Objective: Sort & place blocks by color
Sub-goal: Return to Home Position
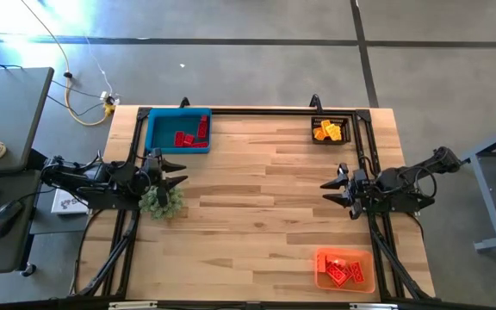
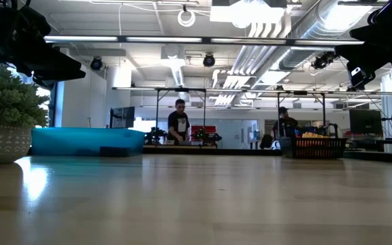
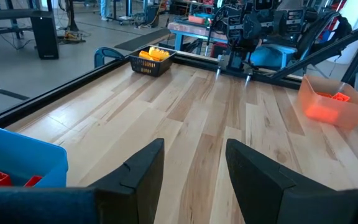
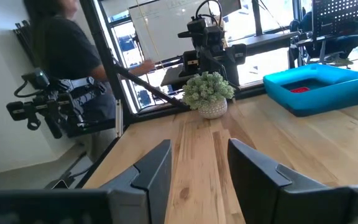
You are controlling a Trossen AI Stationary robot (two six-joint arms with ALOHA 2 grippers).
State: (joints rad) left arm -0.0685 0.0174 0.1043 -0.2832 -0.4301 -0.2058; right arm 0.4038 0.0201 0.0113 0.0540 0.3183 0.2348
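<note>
Red blocks (image 1: 190,137) lie in the blue bin (image 1: 157,132) at the far left. Yellow and orange blocks (image 1: 329,130) fill the black basket (image 1: 344,125) at the far right. More red and orange blocks (image 1: 343,270) sit in the orange bin (image 1: 320,258) at the near right. My left gripper (image 1: 176,172) hovers open at the table's left edge, above the wood, holding nothing (image 3: 194,168). My right gripper (image 1: 331,191) hovers open at the right edge, also with nothing between its fingers (image 4: 199,168).
A green fuzzy plant in a pale pot (image 1: 161,202) stands beside my left gripper at the left edge. A black frame rail (image 1: 265,110) runs along the table's far edge and sides. People stand at benches in the room beyond (image 2: 179,122).
</note>
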